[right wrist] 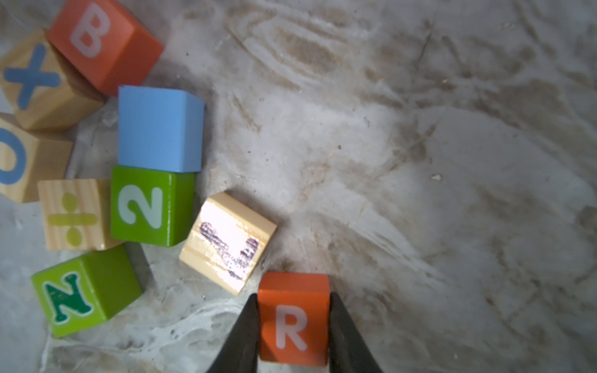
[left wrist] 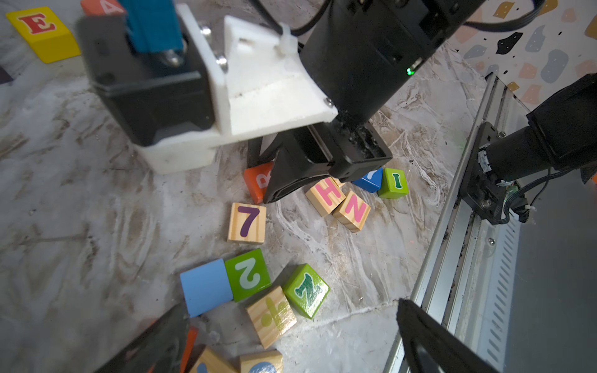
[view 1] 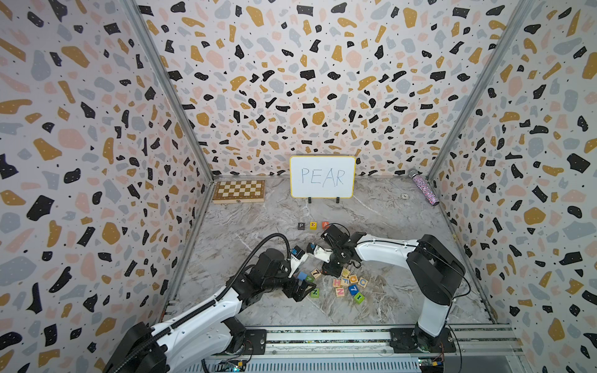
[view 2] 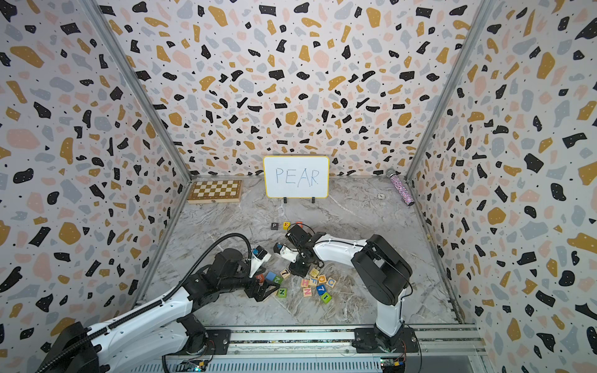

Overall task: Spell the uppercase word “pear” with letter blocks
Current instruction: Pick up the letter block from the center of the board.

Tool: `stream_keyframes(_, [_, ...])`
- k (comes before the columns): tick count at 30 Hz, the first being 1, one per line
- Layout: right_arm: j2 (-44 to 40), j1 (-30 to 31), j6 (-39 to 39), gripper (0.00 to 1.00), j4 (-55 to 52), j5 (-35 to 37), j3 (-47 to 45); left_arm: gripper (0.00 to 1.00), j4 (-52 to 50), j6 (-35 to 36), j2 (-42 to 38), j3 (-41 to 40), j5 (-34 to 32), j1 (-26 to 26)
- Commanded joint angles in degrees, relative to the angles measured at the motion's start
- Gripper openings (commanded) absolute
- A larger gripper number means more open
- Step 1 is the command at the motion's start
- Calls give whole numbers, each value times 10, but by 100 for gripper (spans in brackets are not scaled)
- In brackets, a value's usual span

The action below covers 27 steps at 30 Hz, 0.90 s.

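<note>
Grip check, right arm: right pincer [right wrist: 293,295] is clenched on the orange R block [right wrist: 293,323], one finger flat on each side face, letter face up toward the wrist camera. Judged reason: side faces give parallel flats, and the letter can be read when set down. Block lies at the far side of the loose pile [view 1: 347,284], just beside a glared wood block [right wrist: 227,240]; cannot tell whether it rests on the bench [right wrist: 452,161] or is lifted a shade.

Row so far, in both top views: black P block [view 1: 301,225], yellow E block [view 1: 313,225], orange A block [view 1: 325,224], left to right, far of the pile and near of the whiteboard [view 1: 322,177] carrying the word. A is partly covered by the right wrist. Spot right of A is bare, presumably kept for R; three of four letters judged placed.

Left pincer [view 1: 298,289] is released, fingers spread wide, nothing between them, hanging over the near left part of the pile; likely parked clear of the right arm's work.

View notes: top views give the row but hide R under the right wrist. Right wrist view alone proves the grasp, yet shows no row. Left wrist view catches R half behind a black finger, with E and a corner of A at the far side
</note>
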Motion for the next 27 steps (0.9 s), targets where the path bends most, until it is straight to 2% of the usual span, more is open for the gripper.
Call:
stream_keyframes(1, [-45, -7, 7, 10, 7, 4, -12, 99, 24, 13, -8, 4, -14, -3])
stream_keyframes(7, [-87, -31, 20, 7, 35, -20, -21, 99, 29, 44, -19, 32, -42, -3])
stream_keyframes(11, [-104, -39, 39, 7, 66, -44, -22, 99, 69, 58, -19, 49, -50, 2])
stream_keyframes(20, [-94, -62, 83, 6, 110, -56, 19, 99, 124, 82, 35, 130, 0, 58])
stream_keyframes(27, [-81, -110, 132, 6, 132, -57, 48, 99, 138, 96, 107, 185, 25, 86])
